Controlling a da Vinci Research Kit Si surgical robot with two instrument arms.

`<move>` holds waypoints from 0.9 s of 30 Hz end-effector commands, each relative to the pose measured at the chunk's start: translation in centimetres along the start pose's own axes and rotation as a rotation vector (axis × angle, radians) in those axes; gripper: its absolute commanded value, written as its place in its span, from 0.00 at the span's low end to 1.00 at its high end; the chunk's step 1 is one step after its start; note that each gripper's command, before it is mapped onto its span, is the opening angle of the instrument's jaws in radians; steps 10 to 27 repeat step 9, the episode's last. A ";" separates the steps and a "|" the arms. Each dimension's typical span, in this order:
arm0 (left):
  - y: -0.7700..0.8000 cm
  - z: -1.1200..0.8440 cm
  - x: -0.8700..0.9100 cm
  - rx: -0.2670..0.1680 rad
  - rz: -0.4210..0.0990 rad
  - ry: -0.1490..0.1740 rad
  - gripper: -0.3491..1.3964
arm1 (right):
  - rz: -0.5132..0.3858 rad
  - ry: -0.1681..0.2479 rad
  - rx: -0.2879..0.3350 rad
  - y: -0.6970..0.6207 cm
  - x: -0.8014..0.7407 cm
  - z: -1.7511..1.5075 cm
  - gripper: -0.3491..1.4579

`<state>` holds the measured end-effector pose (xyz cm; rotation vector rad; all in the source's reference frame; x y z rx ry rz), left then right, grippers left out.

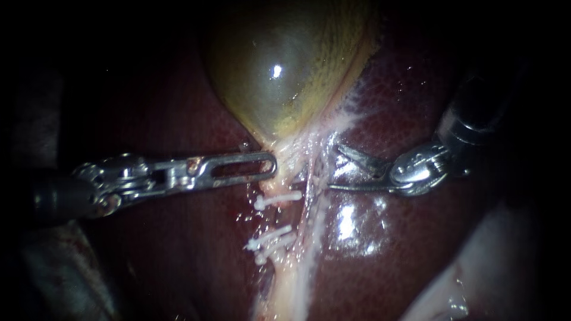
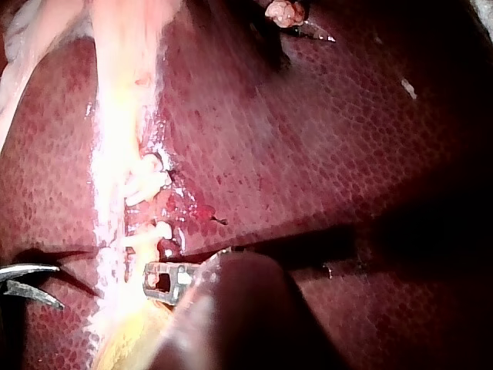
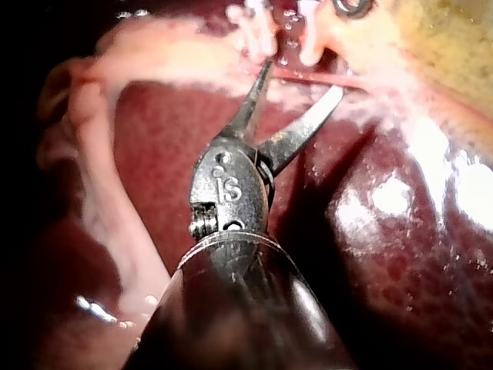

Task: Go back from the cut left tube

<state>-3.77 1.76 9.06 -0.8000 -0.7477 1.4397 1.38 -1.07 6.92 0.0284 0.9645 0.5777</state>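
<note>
Endoscope view — left tube (image 1: 282, 276), long axis near-vertical

Gallbladder (image 1: 285, 71) cut off by top edge, shaft of right instrument (image 1: 334, 168) seemingly lost in shadow

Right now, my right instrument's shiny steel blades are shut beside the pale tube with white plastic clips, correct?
No. The right wrist view shows the right instrument's blades open, a gap between them, beside the pale tube with white plastic clips.

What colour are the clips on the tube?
White. The clips show best in the endoscope view.
</note>
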 end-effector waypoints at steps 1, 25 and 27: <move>0.00 0.00 0.00 0.001 0.000 0.001 0.00 | 0.000 0.000 0.001 0.00 0.00 0.00 0.98; 0.00 0.01 0.00 -0.001 0.001 -0.001 0.00 | 0.000 0.002 0.005 -0.01 0.00 0.01 0.98; 0.00 0.01 0.00 -0.001 0.001 -0.001 0.00 | 0.000 0.002 0.005 -0.01 0.00 0.01 0.98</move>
